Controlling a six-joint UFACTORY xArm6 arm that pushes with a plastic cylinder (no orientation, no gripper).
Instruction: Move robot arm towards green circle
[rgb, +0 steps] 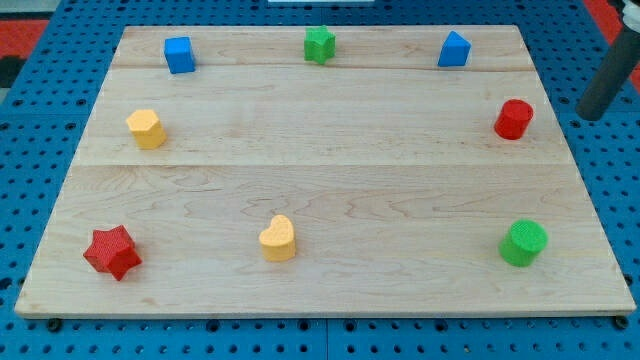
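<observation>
The green circle block (523, 243) stands near the board's lower right corner. My rod comes in from the view's upper right edge, and my tip (592, 114) is off the board's right edge, over the blue pegboard. The tip is right of the red cylinder (513, 119) and well above and a little right of the green circle. It touches no block.
On the wooden board (330, 170): a blue cube (179, 55) at top left, a green star (319, 44) at top centre, a blue block (453, 50) at top right, a yellow hexagon (146, 129) at left, a red star (112, 252) at lower left, a yellow heart (278, 239) at bottom centre.
</observation>
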